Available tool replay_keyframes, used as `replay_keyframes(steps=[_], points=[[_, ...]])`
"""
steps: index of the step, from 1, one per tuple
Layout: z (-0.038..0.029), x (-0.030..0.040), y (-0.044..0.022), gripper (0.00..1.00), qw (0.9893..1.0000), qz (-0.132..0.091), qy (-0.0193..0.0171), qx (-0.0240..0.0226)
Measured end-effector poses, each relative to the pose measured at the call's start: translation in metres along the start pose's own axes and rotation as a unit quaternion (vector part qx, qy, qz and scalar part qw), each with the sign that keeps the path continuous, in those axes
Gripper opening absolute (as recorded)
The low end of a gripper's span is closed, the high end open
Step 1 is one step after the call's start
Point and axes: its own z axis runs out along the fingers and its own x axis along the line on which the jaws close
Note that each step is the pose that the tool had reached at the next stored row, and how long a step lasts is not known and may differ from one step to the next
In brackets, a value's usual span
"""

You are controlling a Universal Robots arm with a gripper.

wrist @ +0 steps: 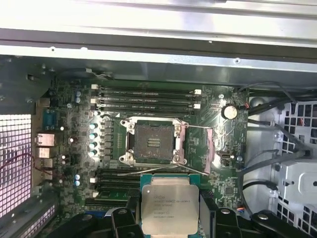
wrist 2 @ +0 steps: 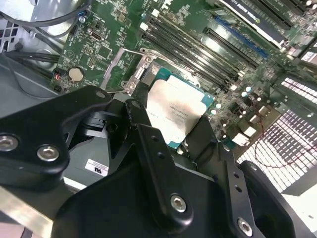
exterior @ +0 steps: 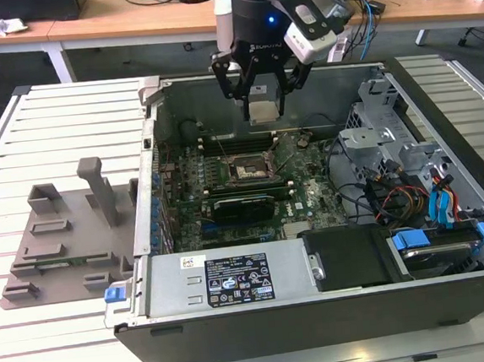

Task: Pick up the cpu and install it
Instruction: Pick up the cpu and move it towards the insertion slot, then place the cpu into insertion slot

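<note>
The cpu (exterior: 263,110), a flat square chip with a silver top and a thin green rim, is gripped at its two opposite edges by the fingers (exterior: 232,82) of the gripper (exterior: 262,103), which are closed on it. It hangs over the open computer case (exterior: 321,314), clear of the motherboard (exterior: 191,164), near the case's far wall in the exterior view. In the first wrist view the chip (wrist: 170,203) sits level between the dark fingers, with the socket (wrist: 154,144) lying uncovered just beyond it, its contact field showing, flanked by rows of memory slots (wrist: 146,98). Inside the case are also a labelled power supply (exterior: 225,280) along the near wall and a metal drive cage (exterior: 390,126) with coloured cables at the exterior view's right. The case rests on a white slatted surface (exterior: 35,335), beside a gray plastic parts holder. Behind stand wooden desks (exterior: 126,13) strewn with cables.
</note>
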Motion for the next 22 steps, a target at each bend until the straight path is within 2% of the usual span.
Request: replay_keyframes(steps=[3, 4, 18, 21, 22], points=[[0.0080, -0.0015, 0.0027, 0.55, 1.0000, 0.000, 0.0000, 0.0000], [0.0085, -0.0015, 0.0027, 0.55, 1.0000, 0.000, 0.0001, 0.0001], [0.0090, -0.0014, 0.0028, 0.55, 1.0000, 0.000, 0.0000, 0.0002], [0.0090, -0.0014, 0.0028, 0.55, 0.9999, 0.013, 0.0006, 0.0019], [0.0090, -0.0013, 0.0028, 0.55, 0.9997, 0.025, 0.0011, 0.0023]])
